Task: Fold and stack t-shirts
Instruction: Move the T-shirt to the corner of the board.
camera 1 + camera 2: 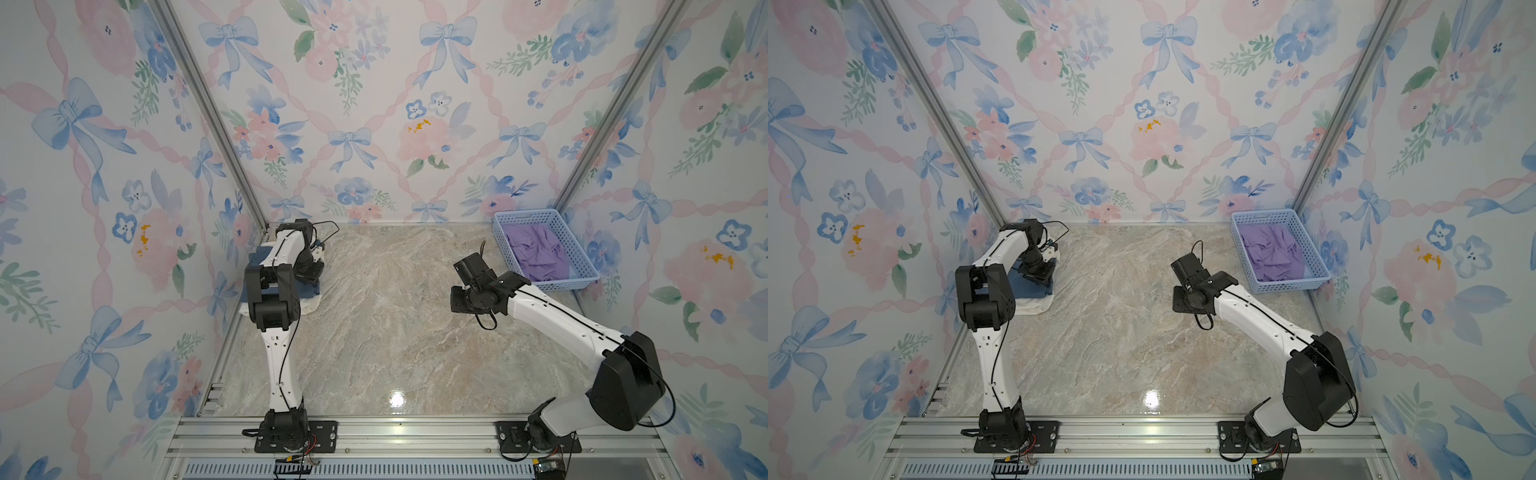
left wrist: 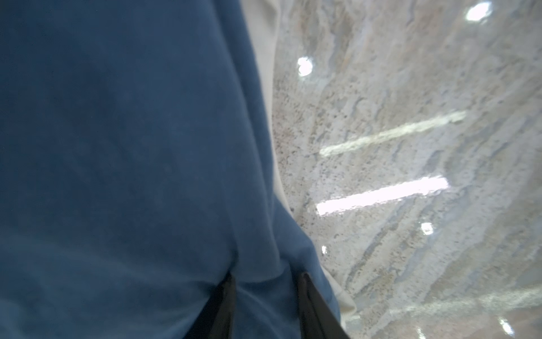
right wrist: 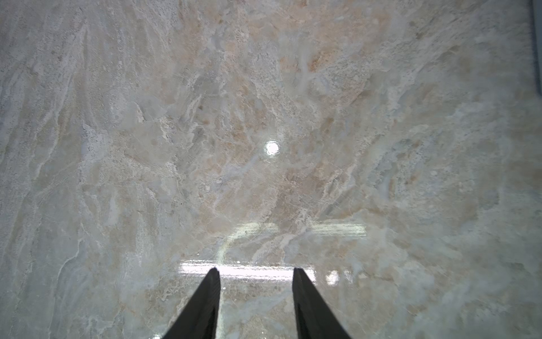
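the slate-blue t-shirt (image 2: 117, 146) is showing one plain dusty colour, the cream-white t-shirt (image 1: 1040, 306) likewise plain. the surface (image 1: 395, 324) is gleaming in veined beige-grey marble. the basket (image 1: 565, 284) is showing pale blue, perforated; its cloth (image 1: 538, 251) lilac. the walls (image 1: 353, 104) are carrying blue bows, pink ribbons, flowers.

Folded slate-blue t-shirt (image 2: 117, 146) lies atop cream-white t-shirt (image 1: 1038, 306).

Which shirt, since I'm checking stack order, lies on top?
The slate-blue t-shirt, lying over the cream-white t-shirt; the purple garment sits apart in the blue basket.
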Available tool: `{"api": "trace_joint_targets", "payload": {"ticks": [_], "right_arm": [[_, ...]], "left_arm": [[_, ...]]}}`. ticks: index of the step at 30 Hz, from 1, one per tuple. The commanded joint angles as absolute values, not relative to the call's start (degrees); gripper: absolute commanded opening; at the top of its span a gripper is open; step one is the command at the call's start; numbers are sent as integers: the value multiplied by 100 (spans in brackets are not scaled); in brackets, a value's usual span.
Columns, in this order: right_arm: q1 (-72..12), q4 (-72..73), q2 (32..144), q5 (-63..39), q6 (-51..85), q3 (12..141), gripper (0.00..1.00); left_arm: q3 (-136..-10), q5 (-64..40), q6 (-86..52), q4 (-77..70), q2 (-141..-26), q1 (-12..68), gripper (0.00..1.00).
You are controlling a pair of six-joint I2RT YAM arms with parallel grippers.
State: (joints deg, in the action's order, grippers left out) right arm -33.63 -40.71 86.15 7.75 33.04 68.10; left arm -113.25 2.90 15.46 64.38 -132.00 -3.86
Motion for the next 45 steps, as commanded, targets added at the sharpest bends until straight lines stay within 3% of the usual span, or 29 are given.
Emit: {"api": "trace_joint_targets", "payload": {"ticks": [1, 9, 14, 22, 30, 45], "right_arm": [[-3462, -3999, 8735, 756, 3377, 6873, 45], [-3560, -3955, 8745, 753, 3393, 6852, 44], [-3578, -4008, 8632, 817, 3377, 6765, 45], [-3577, -3976, 8716, 803, 3417, 6741, 45], [-3586, -3933, 8851, 744, 3403, 6869, 45], [-3522, -3834, 8872, 701, 3341, 6722, 45]], "left_arm": [[-11413, 567, 1679, 6531, -12953, -551, 41], [-11608, 563, 1618, 6530, -12966, -589, 41], [-11576, -211, 1517, 6604, -12626, -477, 41], [-9826, -1269, 1573, 6610, -11757, 203, 42], [-8779, -787, 1645, 6186, -11996, 249, 41], [-9643, -64, 1618, 6025, -12849, -352, 41]]}}
